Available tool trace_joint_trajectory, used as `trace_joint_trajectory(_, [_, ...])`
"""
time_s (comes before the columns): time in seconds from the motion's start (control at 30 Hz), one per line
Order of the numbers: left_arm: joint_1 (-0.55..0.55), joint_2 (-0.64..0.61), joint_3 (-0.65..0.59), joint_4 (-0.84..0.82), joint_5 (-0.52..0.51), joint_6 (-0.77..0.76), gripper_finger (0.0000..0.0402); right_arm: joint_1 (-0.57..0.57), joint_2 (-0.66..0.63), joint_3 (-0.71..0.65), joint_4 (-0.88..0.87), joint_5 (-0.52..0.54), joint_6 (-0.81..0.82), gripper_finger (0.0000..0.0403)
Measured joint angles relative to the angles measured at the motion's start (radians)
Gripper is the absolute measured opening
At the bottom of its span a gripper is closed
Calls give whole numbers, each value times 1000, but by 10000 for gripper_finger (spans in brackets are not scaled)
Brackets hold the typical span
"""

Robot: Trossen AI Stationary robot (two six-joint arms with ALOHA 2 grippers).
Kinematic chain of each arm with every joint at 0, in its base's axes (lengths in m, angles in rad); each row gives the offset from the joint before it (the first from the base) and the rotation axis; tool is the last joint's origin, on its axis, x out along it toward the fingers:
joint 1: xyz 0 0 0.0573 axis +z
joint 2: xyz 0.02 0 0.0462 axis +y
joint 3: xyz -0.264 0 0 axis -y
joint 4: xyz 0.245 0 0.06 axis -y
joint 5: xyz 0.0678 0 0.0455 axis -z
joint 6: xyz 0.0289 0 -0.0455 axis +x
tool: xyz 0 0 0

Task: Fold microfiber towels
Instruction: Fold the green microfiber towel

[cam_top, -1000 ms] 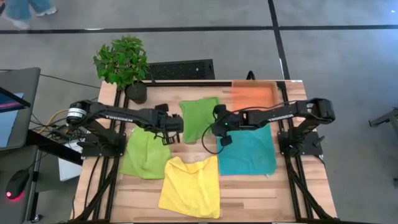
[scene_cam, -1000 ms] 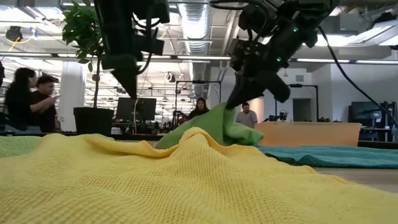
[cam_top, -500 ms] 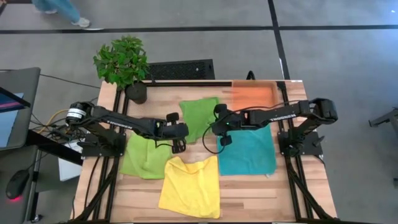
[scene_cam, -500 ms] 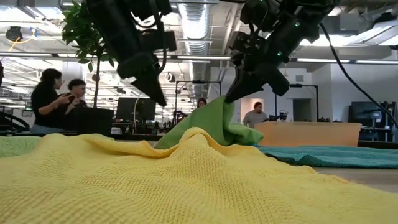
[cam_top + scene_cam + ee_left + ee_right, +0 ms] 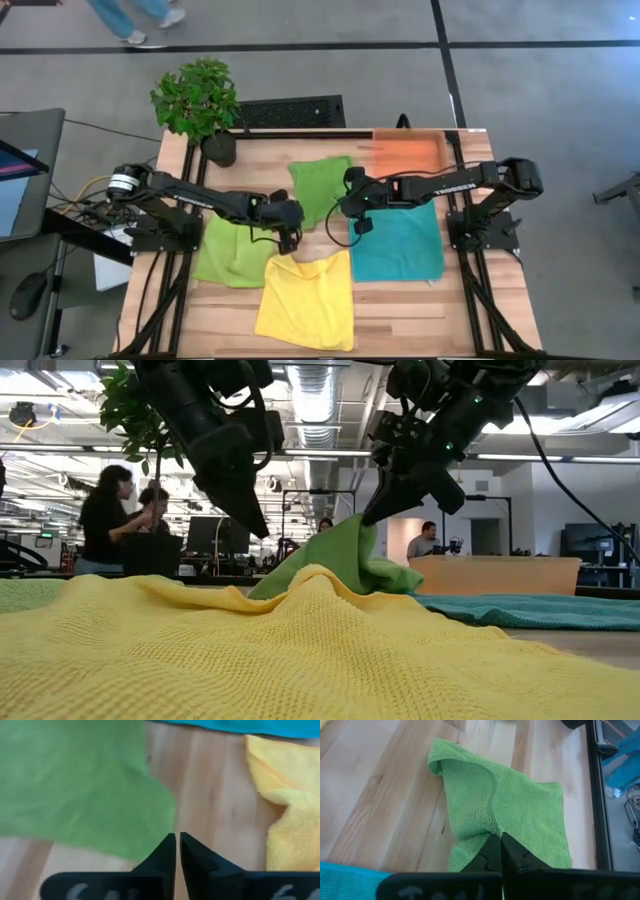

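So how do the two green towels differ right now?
The centre green towel is pinched at one edge by the right tool and lifted into a peak; the left green towel lies on the table, held by nothing. The centre one sits between the two arms; the left one lies partly under the left arm, whose shut tool holds nothing. Both are plain green cloths.

Soft, even light is filling the room, and ceiling lamps are glowing far behind. The yellow towel [image 5: 300,650] close to the low camera is looking fuzzy. The arms are showing dark against the bright room. No glare is showing.
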Motion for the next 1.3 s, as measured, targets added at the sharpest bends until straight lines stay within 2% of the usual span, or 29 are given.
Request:
trace_joint_trajectory(0.17, [-13, 55, 1, 85, -1, 31, 71, 0, 0, 0, 6, 0, 0, 6])
trace_joint_trajectory(0.33, [-13, 65, 1, 88, -51, 86, 127, 0, -1, 0, 19, 0, -7, 6])
trace_joint_trajectory(0.43, [-15, 65, 0, 87, -90, 57, 144, 0, -1, 0, 26, 0, -9, 6])
trace_joint_trajectory(0.63, [-21, 65, 0, 98, -126, 69, 146, -5, -1, 0, 35, 1, -9, 6])
trace_joint_trajectory(0.8, [-56, 65, 0, 140, -263, 164, 134, -11, -1, 0, 53, 49, -8, 6])
trace_joint_trajectory(0.9, [-80, 65, 0, 169, -312, 205, 127, -16, -1, 0, 57, 74, -7, 6])
trace_joint_trajectory(1.13, [-87, 65, 1, 270, -341, 187, 123, -24, -1, 0, 57, 83, 19, 6])
trace_joint_trajectory(1.3, [-87, 92, 2, 299, -481, 62, 122, -24, -1, 0, 63, 83, 19, 6])
